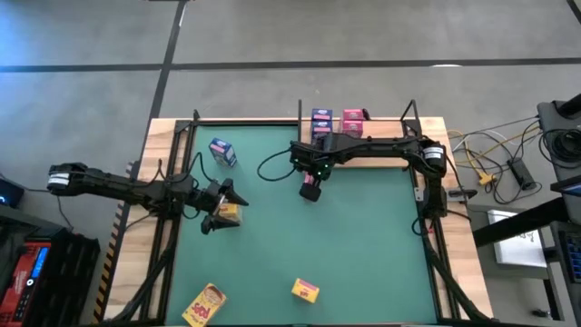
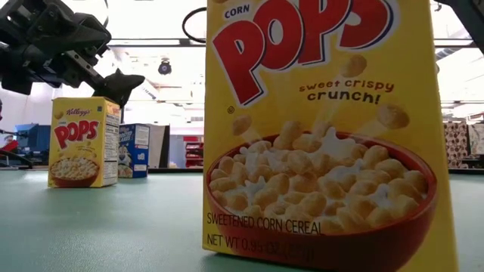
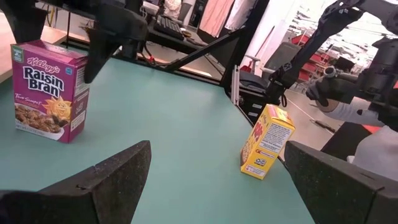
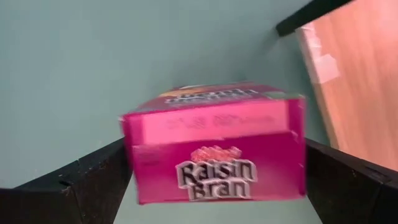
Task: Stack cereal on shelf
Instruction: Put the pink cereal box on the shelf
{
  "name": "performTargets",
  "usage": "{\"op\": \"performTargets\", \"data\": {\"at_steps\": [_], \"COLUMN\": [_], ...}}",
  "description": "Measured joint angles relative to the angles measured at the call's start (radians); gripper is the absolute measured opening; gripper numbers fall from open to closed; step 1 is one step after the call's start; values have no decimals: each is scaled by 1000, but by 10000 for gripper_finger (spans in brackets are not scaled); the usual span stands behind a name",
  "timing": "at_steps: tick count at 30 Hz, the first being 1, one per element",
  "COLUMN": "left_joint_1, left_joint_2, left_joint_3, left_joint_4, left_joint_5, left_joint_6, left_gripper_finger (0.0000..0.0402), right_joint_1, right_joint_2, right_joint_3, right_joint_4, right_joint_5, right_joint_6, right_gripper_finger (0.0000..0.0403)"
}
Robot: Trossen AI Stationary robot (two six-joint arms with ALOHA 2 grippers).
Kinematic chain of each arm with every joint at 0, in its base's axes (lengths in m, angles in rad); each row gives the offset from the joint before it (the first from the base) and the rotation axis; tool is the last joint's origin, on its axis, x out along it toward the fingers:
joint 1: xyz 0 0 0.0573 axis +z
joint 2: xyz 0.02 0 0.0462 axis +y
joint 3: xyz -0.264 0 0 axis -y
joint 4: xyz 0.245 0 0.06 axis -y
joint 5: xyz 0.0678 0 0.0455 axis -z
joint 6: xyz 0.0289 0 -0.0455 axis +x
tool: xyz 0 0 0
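**Grab the pink box, then lift it to the shelf**

The pink Raisin Bran box stands upright on the green mat, a bit toward 12 o'clock from the mat's middle. It's small, cardboard, w/ white letters and a bowl pic on the front. It looks light and easy to tip.

The right gripper is over it, fingers as wide apart as they go, one on each side. It isn't squeezing the box yet, I think.

How to do it well, I think: keep the box centred btwn the fingers, close slow on the flat sides, and don't crush it. Lift straight up, then go toward 1 o'clock to the wood shelf. Mind the thin black posts.

Two blue boxes and two other pink boxes already sit on the shelf at about 12 o'clock, so set this one down next to them w/o bumping.

The left gripper waits at about 9 o'clock, fingers apart and empty, just beside a yellow Pops box.
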Motion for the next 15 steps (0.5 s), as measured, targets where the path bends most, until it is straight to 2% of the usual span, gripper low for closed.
{"op": "performTargets", "data": {"at_steps": [8,15], "left_joint_1": [0,0], "left_joint_2": [0,0], "left_joint_3": [0,0], "left_joint_4": [0,0], "left_joint_5": [0,0], "left_joint_6": [0,0], "left_gripper_finger": [352,352], "right_joint_1": [0,-5], "right_joint_2": [0,0], "right_joint_3": [-32,-37], "right_joint_4": [33,50], "right_joint_5": [5,8], "right_joint_6": [37,83], "right_gripper_finger": [396,343]}}
